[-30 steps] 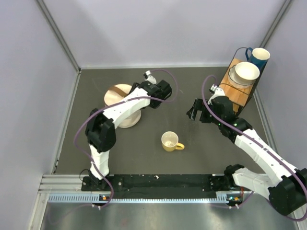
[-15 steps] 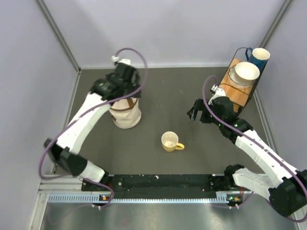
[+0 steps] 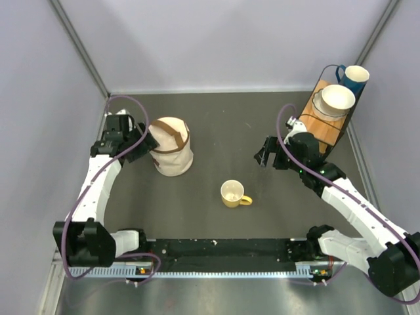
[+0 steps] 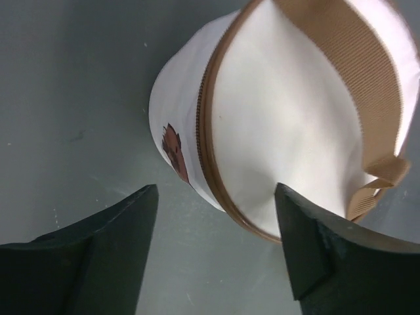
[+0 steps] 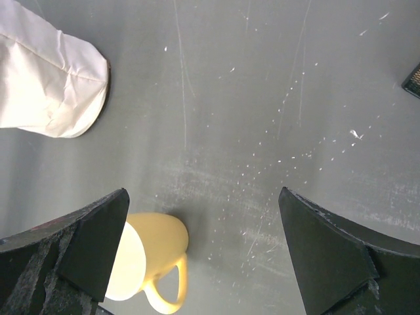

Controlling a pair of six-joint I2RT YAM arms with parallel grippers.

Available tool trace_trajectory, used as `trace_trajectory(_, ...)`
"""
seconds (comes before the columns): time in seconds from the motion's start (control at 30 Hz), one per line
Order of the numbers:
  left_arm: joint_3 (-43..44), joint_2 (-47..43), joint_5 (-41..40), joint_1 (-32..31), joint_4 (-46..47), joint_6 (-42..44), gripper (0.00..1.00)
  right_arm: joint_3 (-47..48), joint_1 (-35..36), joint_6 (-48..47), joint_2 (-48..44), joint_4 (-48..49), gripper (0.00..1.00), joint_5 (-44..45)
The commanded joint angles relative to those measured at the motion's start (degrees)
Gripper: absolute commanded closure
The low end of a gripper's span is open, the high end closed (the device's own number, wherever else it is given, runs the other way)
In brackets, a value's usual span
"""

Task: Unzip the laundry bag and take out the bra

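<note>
Although the left gripper (image 3: 147,140) sits just beside the laundry bag (image 3: 172,146), on the bag's nine o'clock side, the job looks barely begun. Its jaws stand apart with nothing between them, and the wrist view shows the bag just ahead of the fingertips rather than gripped. The bag stands at about ten o'clock from the middle of the table (image 3: 262,118), with its brown strap (image 3: 172,133) lying across the top. As far as I can judge, the zip (image 4: 205,125) running round the rim is closed all the way. No bra lies out on the table, so it is presumably inside. A small reddish mark (image 4: 174,151) shows on the bag's side, and I cannot tell whether it is the bra or a label. Finding the zip pull, opening the bag and lifting out the bra are all left to do.

The right gripper (image 3: 263,156) hangs at about three o'clock, wide open and empty, well apart from the bag.

The table is dark grey, matt and lightly scratched. A yellow mug (image 3: 233,193) stands at six o'clock, and a wooden rack (image 3: 325,121) holding a white bowl (image 3: 337,98) is at two o'clock. Plain pale walls (image 3: 230,39) enclose three sides.
</note>
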Motion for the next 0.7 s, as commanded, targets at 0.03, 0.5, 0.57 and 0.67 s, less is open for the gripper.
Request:
trace_trajectory(0.03,-0.4,7.0,10.1,1.7,9.0,0.2,0.42,0.7,1.0,-1.1,-0.9,1.8,0.01,-2.5)
trace_trajectory(0.5,-26.5,-14.1,11.8,-6.4,27.8,-35.7,0.56,2.3,3.7,-2.4,3.4,1.2,0.01,-3.2)
trace_trajectory(0.57,-25.9,-15.2,12.3,-7.4,25.6,-34.3,0.26,5.4,6.3,-4.5,5.9,-1.2,0.01,0.3)
trace_trajectory(0.67,-19.0,-16.3,10.8,-7.4,14.6,-26.4,0.01,7.4,9.6,-4.5,8.5,-2.2,0.01,0.2)
